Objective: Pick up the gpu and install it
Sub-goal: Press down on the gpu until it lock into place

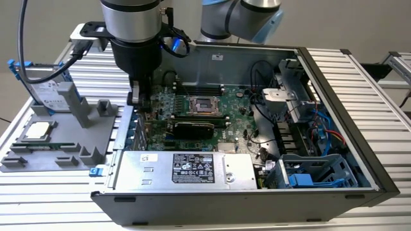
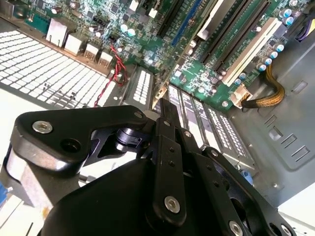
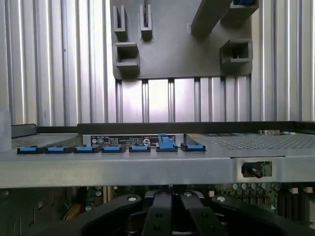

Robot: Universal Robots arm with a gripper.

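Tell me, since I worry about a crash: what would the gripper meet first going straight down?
Probably the gpu seated on the motherboard, at its bracket end; the gripper hangs just above, though depth is unclear.

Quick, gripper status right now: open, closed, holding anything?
Gripper: fingers shut together with nothing between them, down inside the computer case by its rear slot wall; the gpu sits on the motherboard.

No print is legible: the white label (image 1: 194, 169) on the power supply (image 1: 183, 171), at 6 o'clock in the case (image 1: 359, 144), carries only unreadable marks.
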